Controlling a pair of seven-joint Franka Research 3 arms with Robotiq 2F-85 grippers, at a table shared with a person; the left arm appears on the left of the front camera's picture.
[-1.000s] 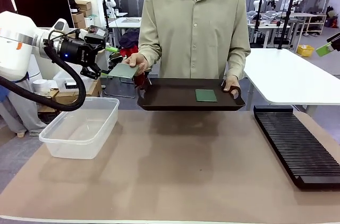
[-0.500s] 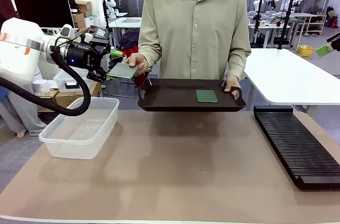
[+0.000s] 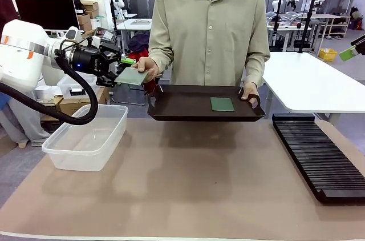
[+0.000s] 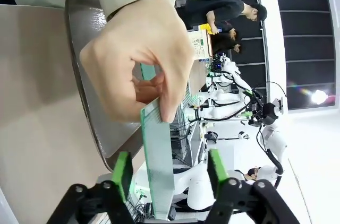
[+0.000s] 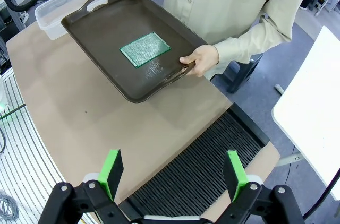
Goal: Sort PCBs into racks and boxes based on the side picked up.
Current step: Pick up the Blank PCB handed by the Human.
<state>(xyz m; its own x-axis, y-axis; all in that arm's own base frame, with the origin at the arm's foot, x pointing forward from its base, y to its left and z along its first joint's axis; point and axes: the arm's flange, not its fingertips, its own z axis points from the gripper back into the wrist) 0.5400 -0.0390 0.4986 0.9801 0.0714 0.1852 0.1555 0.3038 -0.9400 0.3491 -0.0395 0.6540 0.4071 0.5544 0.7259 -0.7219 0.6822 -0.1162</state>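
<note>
A person's hand (image 4: pixel 138 59) holds one green PCB (image 3: pixel 132 76) out past the left end of a dark brown tray (image 3: pixel 182 104). My left gripper (image 3: pixel 118 68) straddles that board's free edge. In the left wrist view the PCB (image 4: pixel 158 171) stands edge-on between the green pads, with a gap on each side, so the gripper is open. A second PCB (image 3: pixel 222 104) lies flat on the tray (image 5: pixel 106 27), where it also shows from above (image 5: pixel 145 49). My right gripper (image 5: pixel 174 173) hangs open and bare, high above the black rack (image 5: pixel 207 171).
The clear box (image 3: pixel 85 138) sits on the table's left side, below my left gripper. The long black rack (image 3: pixel 319 155) lies along the right side. The person stands at the far edge holding the tray by its handle. A white table (image 3: pixel 313 81) stands behind on the right.
My left gripper has moved right, onto the edge of the PCB that the person holds out. The tray and the person's hands have barely shifted.
</note>
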